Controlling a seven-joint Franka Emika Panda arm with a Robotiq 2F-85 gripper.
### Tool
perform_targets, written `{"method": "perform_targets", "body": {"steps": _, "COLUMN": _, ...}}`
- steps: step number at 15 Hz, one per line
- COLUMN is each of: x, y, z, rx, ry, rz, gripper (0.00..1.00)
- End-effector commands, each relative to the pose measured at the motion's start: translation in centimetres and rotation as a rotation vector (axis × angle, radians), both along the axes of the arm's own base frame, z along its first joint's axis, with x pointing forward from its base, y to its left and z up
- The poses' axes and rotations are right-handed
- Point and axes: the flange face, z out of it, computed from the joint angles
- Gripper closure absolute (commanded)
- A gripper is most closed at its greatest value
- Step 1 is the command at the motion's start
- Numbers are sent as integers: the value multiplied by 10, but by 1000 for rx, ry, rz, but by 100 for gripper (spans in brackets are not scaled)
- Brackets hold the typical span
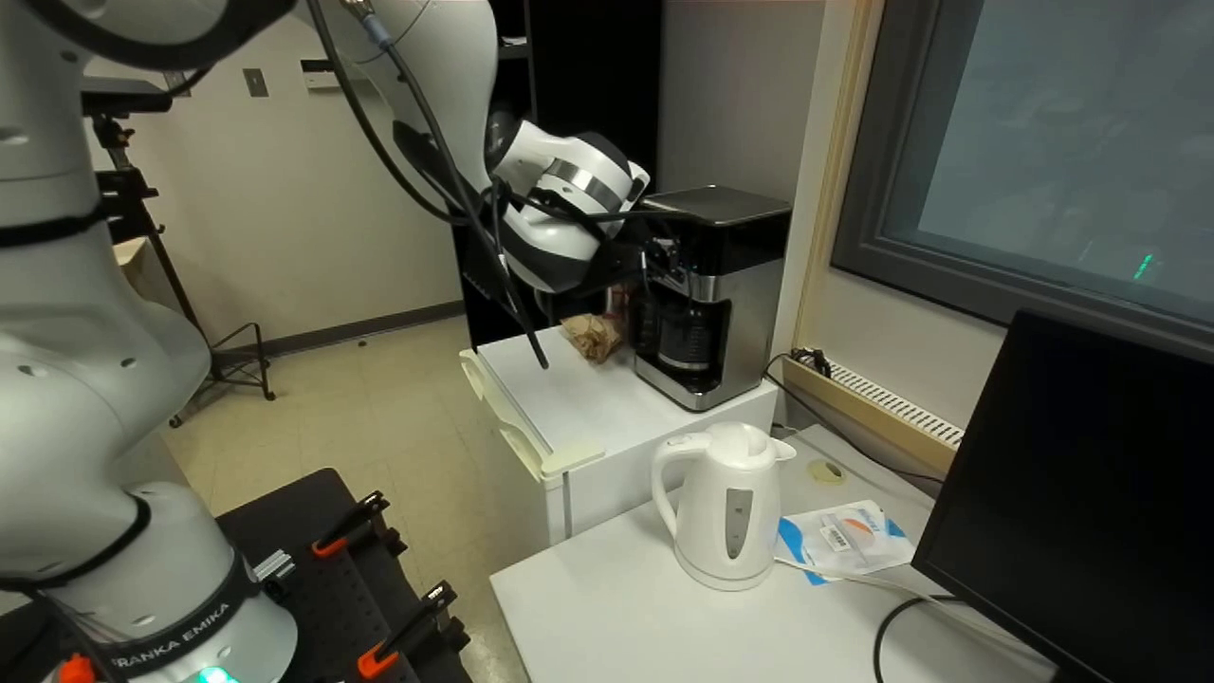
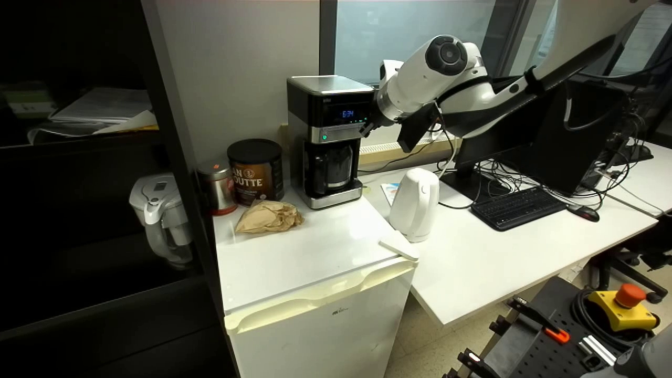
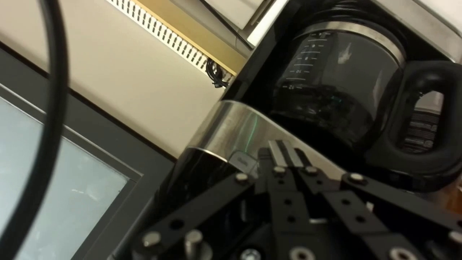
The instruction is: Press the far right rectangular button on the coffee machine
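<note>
The coffee machine (image 2: pixel 307 113) is black with a silver band and a lit clock display. It stands on the white fridge top, and it also shows in the other exterior view (image 1: pixel 754 313). Its dark carafe (image 3: pixel 335 83) sits in the recess. In the wrist view a grey rectangular button (image 3: pixel 242 161) lies on the silver band (image 3: pixel 231 124), just left of my fingertips and partly covered by them. My gripper (image 3: pixel 285 153) is shut and empty, its tips in front of the band. In an exterior view the gripper (image 2: pixel 366 129) is at the machine's right front edge. I cannot tell whether it touches.
A white kettle (image 1: pixel 735 517) stands on the desk beside the fridge. A paper bag (image 2: pixel 270 216), a coffee can (image 2: pixel 255 170) and a metal canister (image 2: pixel 218 186) are left of the machine. A wall and window frame (image 3: pixel 119 151) are close behind. A monitor (image 1: pixel 1091 493) stands on the desk.
</note>
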Motion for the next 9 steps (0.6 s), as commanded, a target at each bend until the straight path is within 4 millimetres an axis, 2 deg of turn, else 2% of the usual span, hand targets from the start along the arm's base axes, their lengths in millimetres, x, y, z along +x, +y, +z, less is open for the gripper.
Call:
{"method": "perform_targets", "body": {"steps": 1, "x": -26, "y": 7, "z": 16, "rx": 14, "ry": -4, "rz": 65, "gripper": 100}}
{"method": "perform_targets", "body": {"steps": 9, "x": -65, "y": 6, "z": 41, "rx": 53, "ry": -18, "rz": 162, "gripper": 100}}
